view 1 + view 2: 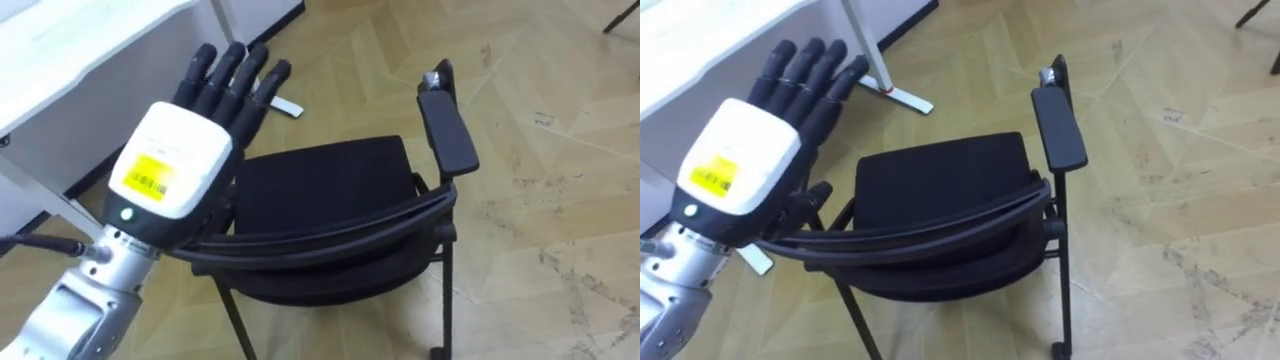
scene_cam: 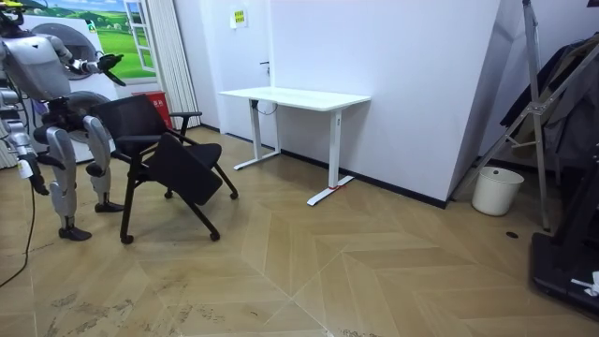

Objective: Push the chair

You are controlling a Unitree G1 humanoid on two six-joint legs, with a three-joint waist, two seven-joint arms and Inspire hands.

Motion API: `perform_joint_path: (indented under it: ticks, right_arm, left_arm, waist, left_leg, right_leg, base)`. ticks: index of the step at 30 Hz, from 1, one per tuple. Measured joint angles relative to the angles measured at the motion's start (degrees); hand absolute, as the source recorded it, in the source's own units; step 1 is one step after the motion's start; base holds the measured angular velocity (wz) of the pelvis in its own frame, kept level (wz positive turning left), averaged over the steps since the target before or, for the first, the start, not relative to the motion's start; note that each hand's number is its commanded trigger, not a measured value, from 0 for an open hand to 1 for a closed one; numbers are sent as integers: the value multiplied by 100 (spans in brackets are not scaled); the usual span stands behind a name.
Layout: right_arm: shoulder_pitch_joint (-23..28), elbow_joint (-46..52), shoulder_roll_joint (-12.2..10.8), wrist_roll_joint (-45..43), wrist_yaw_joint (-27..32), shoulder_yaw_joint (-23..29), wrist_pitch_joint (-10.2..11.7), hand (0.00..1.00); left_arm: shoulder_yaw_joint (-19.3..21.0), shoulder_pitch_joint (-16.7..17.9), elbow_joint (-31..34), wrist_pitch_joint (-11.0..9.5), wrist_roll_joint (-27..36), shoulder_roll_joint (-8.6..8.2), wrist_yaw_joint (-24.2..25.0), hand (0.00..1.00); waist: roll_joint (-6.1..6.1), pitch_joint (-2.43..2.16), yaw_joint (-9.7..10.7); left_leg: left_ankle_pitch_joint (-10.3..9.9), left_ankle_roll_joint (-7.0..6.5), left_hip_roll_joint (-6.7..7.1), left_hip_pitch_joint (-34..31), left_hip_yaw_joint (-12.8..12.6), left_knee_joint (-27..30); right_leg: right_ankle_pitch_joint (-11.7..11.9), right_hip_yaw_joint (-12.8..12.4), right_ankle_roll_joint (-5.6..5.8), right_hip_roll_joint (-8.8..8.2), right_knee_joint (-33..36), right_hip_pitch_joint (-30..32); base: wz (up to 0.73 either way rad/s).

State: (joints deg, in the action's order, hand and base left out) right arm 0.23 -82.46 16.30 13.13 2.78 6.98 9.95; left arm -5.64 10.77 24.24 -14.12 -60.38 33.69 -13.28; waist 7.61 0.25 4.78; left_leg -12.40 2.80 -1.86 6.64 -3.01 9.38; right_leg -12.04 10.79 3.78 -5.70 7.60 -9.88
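The left hand (image 1: 185, 160), fingers straight and released, is held up above the left end of the black chair's (image 1: 330, 190) backrest rail (image 1: 340, 233), seemingly ready to shove. The right hand (image 2: 37, 180) hangs idle.

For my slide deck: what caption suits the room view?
Robot stands behind a black chair, left hand open above its backrest, white desk ahead.

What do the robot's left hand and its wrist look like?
The left hand has black fingers. A white cover on its back carries a yellow sticker and a small green light. The wrist below it is silver metal, and a thin dark cable runs into it from the side.
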Motion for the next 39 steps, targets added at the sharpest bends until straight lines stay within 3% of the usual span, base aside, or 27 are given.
perform_joint_path:
  ticks: [3, 7, 12, 17, 23, 25, 26, 27, 28, 29, 30, 31, 33, 34, 36, 37, 39]
  right_arm:
    - [-73, 9, 1, 21, -55, 34, -11, 0]
    - [-206, -4, 9, 30, -170, 41, -118, 0]
    - [-232, -3, 39, 28, -161, -128, -137, 0]
    - [-243, -20, 102, 53, -60, -124, -279, 0]
    - [-246, -7, 138, 80, 23, -107, -376, 0]
    - [-245, -14, 135, 106, 25, -106, -386, 0]
    - [-249, -18, 144, 107, 31, -106, -394, 0]
    - [-247, -14, 136, 108, 33, -98, -446, 0]
    - [-373, 3, 71, 110, 39, -103, -494, 0]
    - [-450, 30, 108, 134, 60, -138, -514, 0]
    - [-412, 127, 141, 188, 192, -168, -565, 0]
    - [-381, 170, 173, 207, 251, -142, -618, 0]
    - [-327, 228, 208, 154, 234, -104, -706, 0]
    - [-292, 227, 211, 62, 169, -49, -767, 0]
    - [-255, 232, 223, 33, 91, 72, -822, 0]
    - [-241, 243, 223, 26, 58, 130, -824, 0]
    - [-249, 241, 222, -1, -24, 165, -842, 0]
  left_arm:
    - [-20, -63, 114, 125, 288, 100, 508, 0]
    - [-250, -164, 112, 624, 1040, 149, 1371, 0]
    - [-439, -210, 167, 980, 1403, 170, 2335, 0]
    - [-517, -277, 420, 1319, 2056, 475, 3221, 0]
    - [-510, -519, 456, 1610, 2622, 587, 4022, 0]
    - [-497, -553, 531, 1763, 2742, 609, 4288, 0]
    - [-497, -563, 544, 1796, 2788, 604, 4347, 0]
    - [-474, -559, 539, 1877, 2966, 642, 4410, 0]
    - [-268, -560, 541, 1948, 3208, 690, 4494, 0]
    - [-204, -604, 476, 1971, 3361, 632, 4603, 0]
    - [-195, -651, 342, 2022, 3635, 771, 4821, 0]
    - [-153, -610, 331, 2155, 3806, 891, 4942, 0]
    - [-87, -623, 334, 2403, 3990, 917, 5123, 0]
    - [-56, -623, 353, 2507, 4014, 916, 5264, 0]
    - [4, -627, 370, 2641, 4057, 923, 5492, 0]
    - [15, -627, 368, 2747, 4062, 930, 5652, 0]
    - [24, -640, 359, 2804, 4058, 992, 5821, 0]
  waist:
    - [32, -17, 14]
    - [68, -7, 135]
    - [97, 1, 158]
    - [92, 19, 163]
    - [97, 30, 157]
    - [107, 35, 171]
    - [147, 60, 180]
    - [268, 126, 175]
    - [254, 102, 165]
    - [259, 149, 199]
    - [305, 146, 358]
    - [316, 145, 395]
    - [323, 145, 434]
    - [351, 87, 409]
    - [279, 96, 311]
    - [273, 87, 276]
    - [290, 83, 275]
  left_leg:
    - [0, 0, -1, -29, 0, -1]
    - [0, 0, 0, -30, 29, -7]
    - [0, 0, 0, -95, 26, -5]
    - [0, 0, 0, -149, 51, -8]
    - [11, -17, -13, -98, 330, -20]
    - [21, -31, -66, -80, 525, -25]
    - [43, -61, -103, -38, 642, -50]
    - [63, -90, -322, 32, 1039, -97]
    - [47, -76, -377, -19, 1110, -55]
    - [11, -43, -410, -63, 1067, -5]
    - [22, 11, -414, -136, 742, 45]
    - [10, 37, -360, -142, 486, -4]
    - [63, 14, -306, -385, 254, -218]
    - [93, -61, -300, -423, 25, -138]
    - [99, -68, -223, -394, 13, -75]
    - [97, -71, -140, -384, 24, -52]
    - [94, -75, -100, -362, 21, -27]
  right_leg:
    - [0, 5, 0, 0, 4, 80]
    - [0, 19, 0, -1, 11, 76]
    - [0, 23, 0, -2, 17, 107]
    - [0, 23, 0, -1, 27, 184]
    - [0, 25, 0, 11, 166, 218]
    - [0, 55, 0, 39, 420, 332]
    - [-15, 83, -20, 54, 668, 441]
    - [-203, -110, -204, 270, 973, 829]
    - [81, -372, -426, 480, 297, 1200]
    - [369, -272, -464, 499, 389, 1210]
    - [418, -121, -465, 500, 415, 1157]
    - [417, -209, -464, 504, 409, 1112]
    - [410, -337, -452, 508, 405, 1089]
    - [395, -353, -429, 493, 407, 1081]
    - [373, -351, -393, 484, 364, 1035]
    - [379, -313, -387, 458, 285, 966]
    - [377, -280, -383, 411, 265, 910]
  base:
    - [-3]
    - [2]
    - [0]
    - [0]
    - [1]
    - [-2]
    - [-14]
    - [-47]
    - [-46]
    - [-11]
    - [21]
    - [25]
    - [25]
    - [27]
    - [5]
    - [4]
    - [6]
